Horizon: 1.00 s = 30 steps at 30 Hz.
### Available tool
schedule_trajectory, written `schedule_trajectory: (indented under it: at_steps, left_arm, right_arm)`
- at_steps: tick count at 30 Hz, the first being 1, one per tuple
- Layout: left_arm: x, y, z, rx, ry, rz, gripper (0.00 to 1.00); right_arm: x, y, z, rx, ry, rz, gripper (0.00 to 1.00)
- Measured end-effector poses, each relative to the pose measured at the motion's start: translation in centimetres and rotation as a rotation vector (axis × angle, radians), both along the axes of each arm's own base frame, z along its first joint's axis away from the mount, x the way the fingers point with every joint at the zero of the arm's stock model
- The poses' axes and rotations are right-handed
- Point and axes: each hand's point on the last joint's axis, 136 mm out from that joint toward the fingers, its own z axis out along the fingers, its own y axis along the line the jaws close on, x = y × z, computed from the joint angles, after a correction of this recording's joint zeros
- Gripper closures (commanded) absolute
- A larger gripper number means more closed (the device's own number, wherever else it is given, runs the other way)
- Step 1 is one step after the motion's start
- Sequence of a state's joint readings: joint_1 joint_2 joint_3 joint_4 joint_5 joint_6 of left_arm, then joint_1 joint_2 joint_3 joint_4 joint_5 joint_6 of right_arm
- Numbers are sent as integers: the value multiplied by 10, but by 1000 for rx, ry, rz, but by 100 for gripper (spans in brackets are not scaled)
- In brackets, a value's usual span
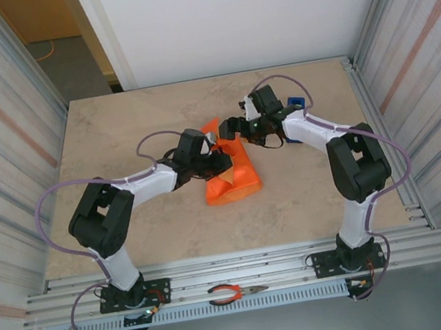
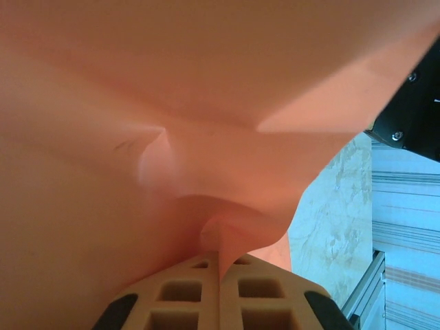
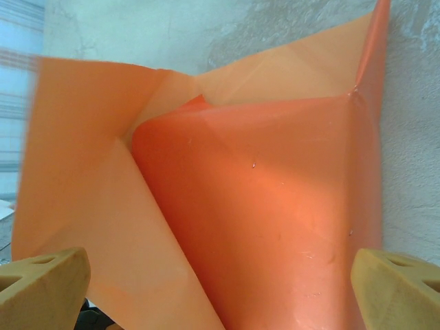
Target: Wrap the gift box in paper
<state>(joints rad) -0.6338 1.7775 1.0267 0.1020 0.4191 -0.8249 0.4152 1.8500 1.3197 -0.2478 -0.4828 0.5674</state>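
The thin, smooth orange paper [image 1: 235, 178] lies creased into a blocky, sharp-folded bundle at the middle of the beige stone-look desk [image 1: 117, 139], with a flap standing up at its far end. The left tool [image 2: 220, 268] has its 2 cream, lattice-moulded fingers [image 2: 182, 295] pinched together on a curled fold of that paper. The right tool [image 3: 220, 275] hangs over the glossy sheet with its fingers spread wide, gripping nothing.
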Motion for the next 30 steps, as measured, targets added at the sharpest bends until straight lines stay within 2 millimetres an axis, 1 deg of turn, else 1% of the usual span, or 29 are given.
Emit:
schedule_trajectory:
  at_steps: [5, 10, 12, 14, 18, 21, 26, 30]
  left_arm:
    - [0, 0, 0, 0, 0, -1, 100]
    - [0, 0, 0, 0, -1, -1, 100]
    - [1, -1, 0, 0, -2, -2, 100]
    - [1, -1, 0, 0, -4, -4, 100]
    - [1, -1, 0, 1, -6, -9, 100]
    - [1, -1, 0, 2, -8, -11, 100]
    - [1, -1, 0, 1, -8, -11, 100]
    - [1, -1, 0, 2, -8, -11, 100]
  right_arm:
    - [2, -7, -8, -12, 8, -20, 7]
    - [4, -27, -18, -20, 33, -61, 7]
    - [4, -33, -16, -18, 31, -73, 7]
    - [4, -36, -7, -12, 15, -81, 6]
    - [1, -31, 18, 19, -40, -65, 5]
    - [-2, -22, 26, 32, -55, -42, 5]
    - [-4, -8, 24, 33, -49, -12, 4]
    - [0, -2, 13, 21, -29, -4, 4]
